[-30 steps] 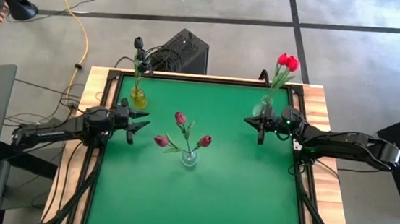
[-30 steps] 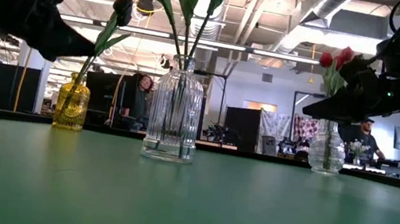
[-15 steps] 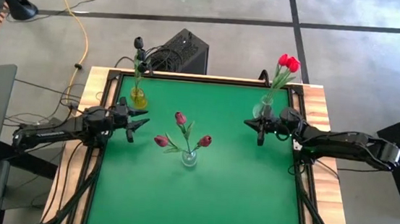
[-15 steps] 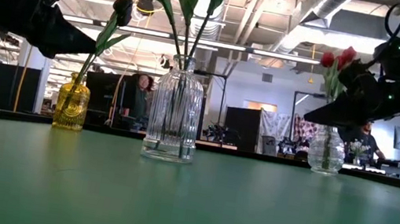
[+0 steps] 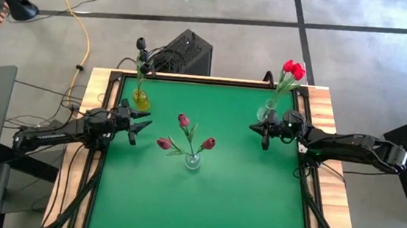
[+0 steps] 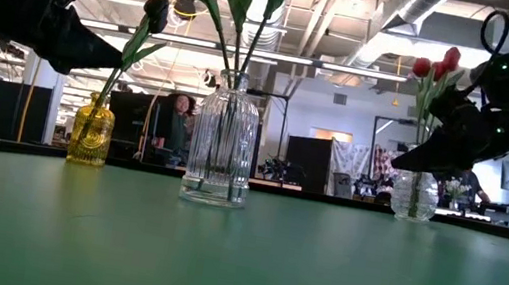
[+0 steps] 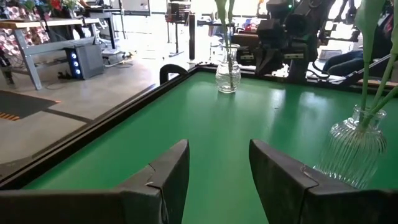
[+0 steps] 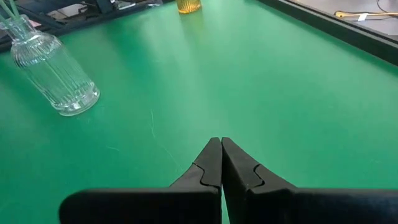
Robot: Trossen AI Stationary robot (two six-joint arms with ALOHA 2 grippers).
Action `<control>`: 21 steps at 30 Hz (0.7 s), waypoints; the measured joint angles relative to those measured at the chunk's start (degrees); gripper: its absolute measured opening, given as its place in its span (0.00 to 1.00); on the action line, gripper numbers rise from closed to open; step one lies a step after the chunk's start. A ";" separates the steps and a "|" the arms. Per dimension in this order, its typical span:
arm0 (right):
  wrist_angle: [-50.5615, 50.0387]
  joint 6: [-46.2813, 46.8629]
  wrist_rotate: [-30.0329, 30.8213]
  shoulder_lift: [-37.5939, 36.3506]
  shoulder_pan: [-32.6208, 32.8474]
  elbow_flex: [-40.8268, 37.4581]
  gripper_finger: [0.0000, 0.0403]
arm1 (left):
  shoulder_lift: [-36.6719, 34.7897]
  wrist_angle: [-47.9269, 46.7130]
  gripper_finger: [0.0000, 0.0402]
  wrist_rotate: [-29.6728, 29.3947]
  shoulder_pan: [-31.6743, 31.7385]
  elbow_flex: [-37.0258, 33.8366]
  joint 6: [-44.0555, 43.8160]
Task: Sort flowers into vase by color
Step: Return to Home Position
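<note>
Three vases stand on the green table (image 5: 210, 203). A yellow vase (image 5: 140, 99) at the far left holds near-black tulips (image 5: 141, 46) by their stems. A clear ribbed vase (image 5: 193, 161) in the middle holds three pinkish-crimson tulips (image 5: 183, 119). A clear vase (image 5: 268, 112) at the far right holds red tulips (image 5: 292, 66). My left gripper (image 5: 143, 127) hovers open near the yellow vase, its fingers (image 7: 168, 177) apart over bare table. My right gripper (image 5: 263, 139) hovers shut beside the red tulips' vase, its tips (image 8: 221, 162) slanting down above the table.
A black frame rail (image 5: 214, 80) runs around the green table. Bare green surface fills the near half. A black box (image 5: 187, 50) and cables lie on the floor beyond the far edge. People sit in the room behind (image 6: 176, 126).
My right gripper has tipped its shut fingertips downward toward the table, staying beside the right vase. The red tulip heads have swung slightly. My left gripper has kept still and open.
</note>
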 joint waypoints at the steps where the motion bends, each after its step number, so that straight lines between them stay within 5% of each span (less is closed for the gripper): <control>1: -0.08 -0.02 0.00 0.00 0.00 0.00 0.07 | 0.00 0.00 0.39 0.00 0.00 0.00 0.00; 21: -1.17 0.00 0.00 0.00 0.00 0.00 0.07 | 0.00 -0.04 0.39 0.00 0.00 0.02 0.00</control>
